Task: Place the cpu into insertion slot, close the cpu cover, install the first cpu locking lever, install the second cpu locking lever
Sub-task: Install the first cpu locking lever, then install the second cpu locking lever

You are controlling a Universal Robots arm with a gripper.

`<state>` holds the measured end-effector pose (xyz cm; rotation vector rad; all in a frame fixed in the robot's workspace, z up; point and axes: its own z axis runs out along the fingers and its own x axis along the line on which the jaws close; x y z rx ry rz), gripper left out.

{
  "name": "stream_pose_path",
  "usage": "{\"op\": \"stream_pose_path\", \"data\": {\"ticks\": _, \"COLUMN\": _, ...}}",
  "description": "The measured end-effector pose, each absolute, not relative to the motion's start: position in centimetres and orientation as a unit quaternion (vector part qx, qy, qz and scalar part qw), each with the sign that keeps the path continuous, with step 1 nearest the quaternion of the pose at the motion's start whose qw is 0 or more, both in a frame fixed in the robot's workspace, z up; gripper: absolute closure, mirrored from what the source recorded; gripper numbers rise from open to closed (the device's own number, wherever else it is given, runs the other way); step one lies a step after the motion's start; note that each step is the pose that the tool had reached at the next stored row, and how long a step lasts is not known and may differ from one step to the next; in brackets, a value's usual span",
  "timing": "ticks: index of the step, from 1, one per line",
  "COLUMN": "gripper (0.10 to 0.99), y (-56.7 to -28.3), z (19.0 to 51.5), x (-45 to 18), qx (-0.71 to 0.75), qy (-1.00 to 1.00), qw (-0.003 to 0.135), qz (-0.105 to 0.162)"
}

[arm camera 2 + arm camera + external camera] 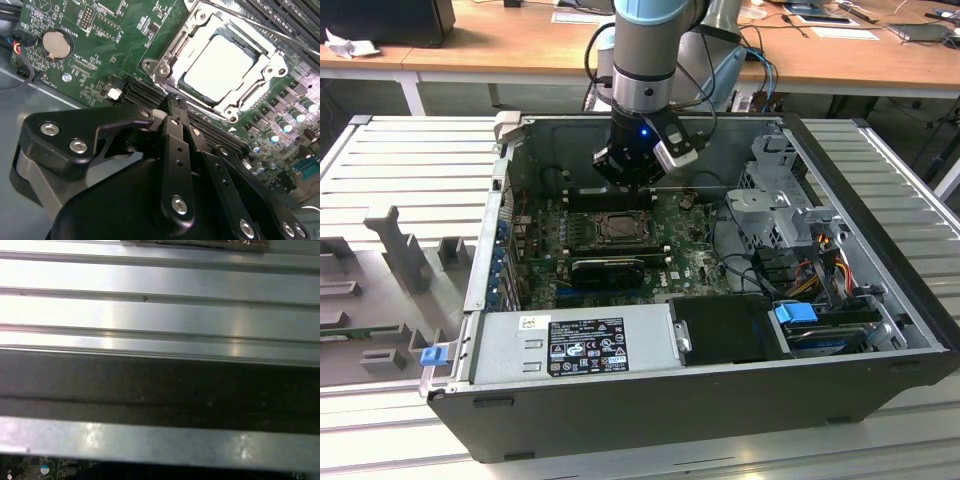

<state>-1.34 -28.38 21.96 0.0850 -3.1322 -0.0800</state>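
Second wrist view: the cpu [216, 68] is seen seated in the insertion slot [172, 52] under the lowered cpu cover [260, 82], at one o'clock from the tool [175, 102], which is pinched together on nothing.

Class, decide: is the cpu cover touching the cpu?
Touching: in the second wrist view the cpu cover lies closed over the cpu, its frame overlapping the chip's edges.
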Motion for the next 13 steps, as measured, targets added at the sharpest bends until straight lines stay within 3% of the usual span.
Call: {"op": "stream_pose_path", "data": {"ticks": 13, "gripper": 0.98, "y": -29.22, "z": 21.96, "x": -1.34, "qx": 0.027, "qy": -0.999, "qw": 0.004, "qz": -0.026}}
